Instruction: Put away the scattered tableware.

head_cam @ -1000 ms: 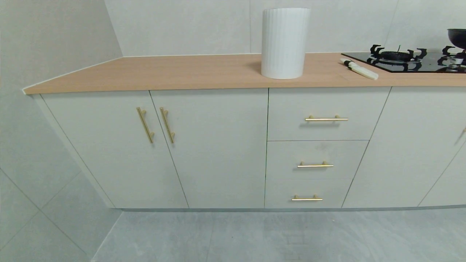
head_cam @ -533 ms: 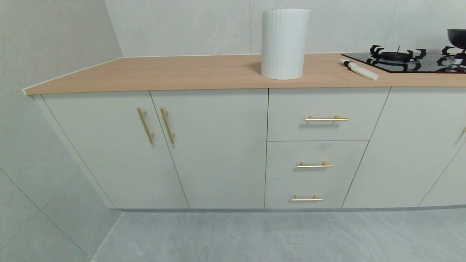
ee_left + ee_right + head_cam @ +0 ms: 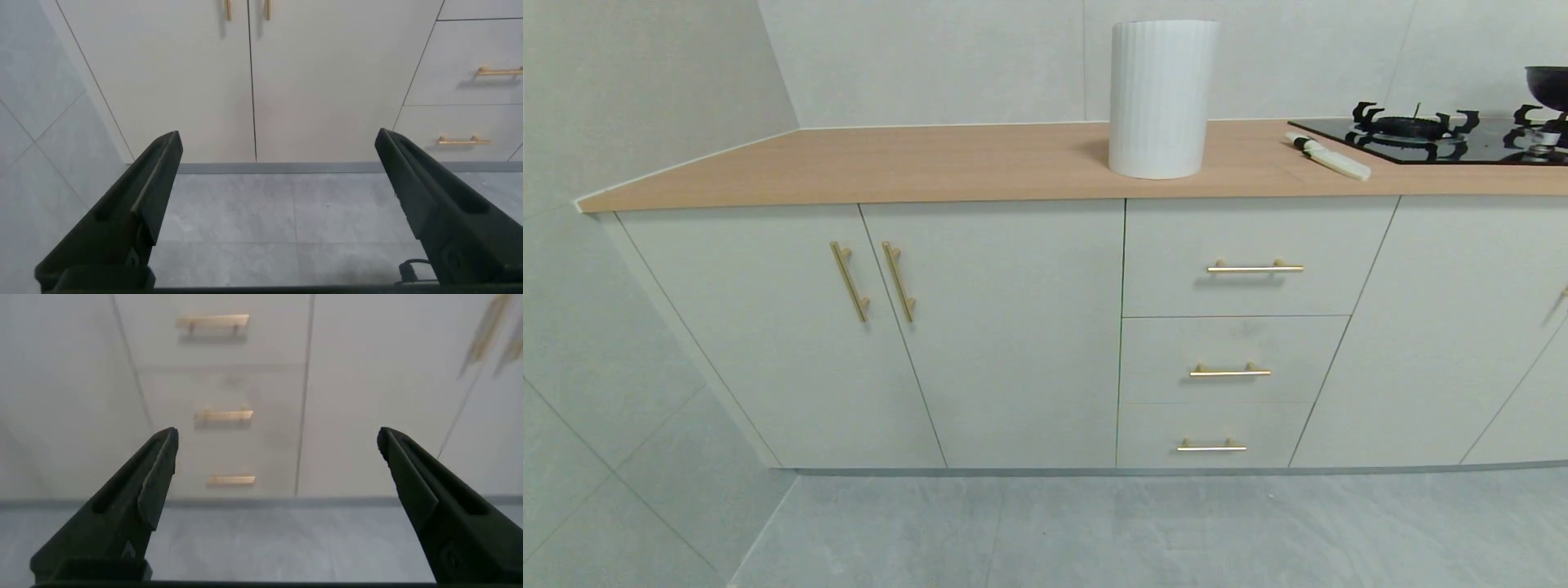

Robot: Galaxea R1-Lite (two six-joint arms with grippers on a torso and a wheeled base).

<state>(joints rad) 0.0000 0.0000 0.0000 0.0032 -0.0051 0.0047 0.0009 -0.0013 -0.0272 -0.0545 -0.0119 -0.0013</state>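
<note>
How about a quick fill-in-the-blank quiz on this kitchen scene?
The white ribbed container stands on the wooden ____.
The white utensil lies between that container and the black ____.
The drawer stack has ____ gold handles.
The left claw and right claw both hang ____, holding nothing.
Missing: countertop; stove; three; open.

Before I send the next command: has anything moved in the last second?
Nothing in the scene has moved except the right claw, which is still moving; the head view itself shifted a hair. The white ribbed container and the cream utensil sit where they were on the countertop, and the drawers stay shut.
</note>
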